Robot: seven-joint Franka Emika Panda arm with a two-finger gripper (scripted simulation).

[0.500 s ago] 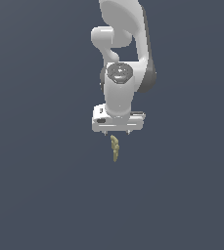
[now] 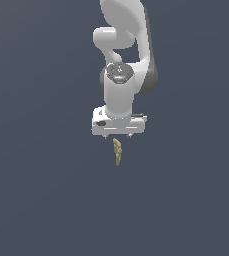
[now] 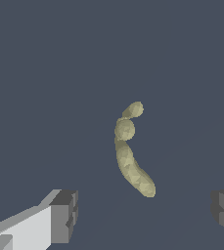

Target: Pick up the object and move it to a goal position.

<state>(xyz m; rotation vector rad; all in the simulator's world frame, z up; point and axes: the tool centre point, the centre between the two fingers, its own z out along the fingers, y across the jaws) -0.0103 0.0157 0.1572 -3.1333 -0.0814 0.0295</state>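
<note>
The object (image 2: 117, 152) is a small, curved, lumpy olive-yellow piece lying on the dark floor just below the white hand in the exterior view. In the wrist view the object (image 3: 131, 151) lies lengthwise between the two fingers and a little ahead of them. My gripper (image 2: 118, 135) hangs over it, open, with nothing between its fingers. Each grey fingertip (image 3: 64, 216) stands well clear of the piece on its own side. In the exterior view the fingers are mostly hidden by the hand.
The white arm (image 2: 123, 65) rises from the hand toward the top of the exterior view. Plain dark grey floor (image 2: 41, 190) surrounds the piece on all sides.
</note>
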